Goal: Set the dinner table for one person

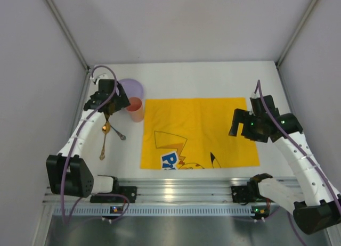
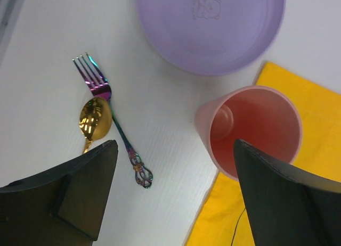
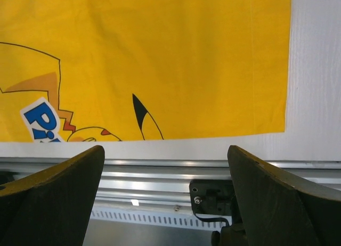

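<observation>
While the left gripper (image 2: 176, 145) hangs released, jaws wide, beside the pink cup (image 2: 256, 129), the right gripper (image 3: 165, 148) is also released over the right side of the yellow mat (image 3: 160, 54). The dinner table (image 1: 213, 78) lies under both, bearing mat, cup, purple plate (image 2: 210, 27), fork (image 2: 120, 131) and spoon (image 2: 95, 121).

The counter (image 1: 213, 78) is seen as a large, plain white rectangle, matte and flat, with faint fine ribbing shown up close. It is bounded by pale walls (image 1: 32, 70) at the left, far and right, and by a silver rail (image 1: 176, 190) at the near edge. Its middle is covered by a yellow mat (image 1: 197, 123).
</observation>
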Robot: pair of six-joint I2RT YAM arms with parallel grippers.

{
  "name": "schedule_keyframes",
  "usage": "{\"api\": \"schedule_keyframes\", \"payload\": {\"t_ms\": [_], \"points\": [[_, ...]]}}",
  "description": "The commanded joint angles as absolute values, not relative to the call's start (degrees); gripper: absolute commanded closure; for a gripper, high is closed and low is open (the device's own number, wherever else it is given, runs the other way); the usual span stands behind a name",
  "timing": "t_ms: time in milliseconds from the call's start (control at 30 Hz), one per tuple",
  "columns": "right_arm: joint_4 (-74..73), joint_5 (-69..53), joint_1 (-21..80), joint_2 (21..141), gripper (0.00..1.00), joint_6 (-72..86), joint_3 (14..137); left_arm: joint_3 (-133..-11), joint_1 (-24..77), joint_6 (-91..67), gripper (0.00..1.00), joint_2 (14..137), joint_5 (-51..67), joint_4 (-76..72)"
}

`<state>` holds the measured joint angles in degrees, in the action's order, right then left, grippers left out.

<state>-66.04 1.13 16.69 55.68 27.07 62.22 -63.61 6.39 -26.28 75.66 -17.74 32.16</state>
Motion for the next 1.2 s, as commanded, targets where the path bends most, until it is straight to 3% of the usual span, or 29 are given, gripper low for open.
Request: {"api": "schedule_keyframes", "payload": {"t_ms": [0,200,300,333,467,733,1000,1167], "points": [[-62.84,0.35,15.73,56.25,0.00,26.37,62.40,-65.65,5.89,-24.87,0.07,77.94,-11.87,27.16],[-61.88,-1.75,15.73,57.30,0.00,26.10,63.02,-65.57,5.89,-25.05,0.19,84.45,-11.07,25.23],[-60.47,-5.44,15.64,58.79,0.00,26.37,64.24,-65.30,5.89,-24.87,0.47,87.17,-11.25,23.21],[-59.25,-6.75,15.64,59.67,0.00,26.45,65.21,-66.09,5.89,-24.79,0.69,87.71,-11.08,23.03],[-56.78,-11.68,15.64,63.53,0.00,26.46,69.95,-71.35,5.89,-23.73,0.91,89.82,-10.02,25.66],[-51.07,-19.86,20.28,78.10,0.00,27.60,88.20,-81.73,7.38,-20.56,0.93,87.37,-5.45,33.91],[-57.11,-19.77,30.93,101.56,0.00,28.39,118.86,-84.03,23.63,-23.71,0.98,85.17,-9.83,41.30],[-61.17,-17.15,34.80,107.58,0.03,28.39,123.07,-82.79,33.29,-31.88,0.99,83.33,-12.56,42.10]]}}
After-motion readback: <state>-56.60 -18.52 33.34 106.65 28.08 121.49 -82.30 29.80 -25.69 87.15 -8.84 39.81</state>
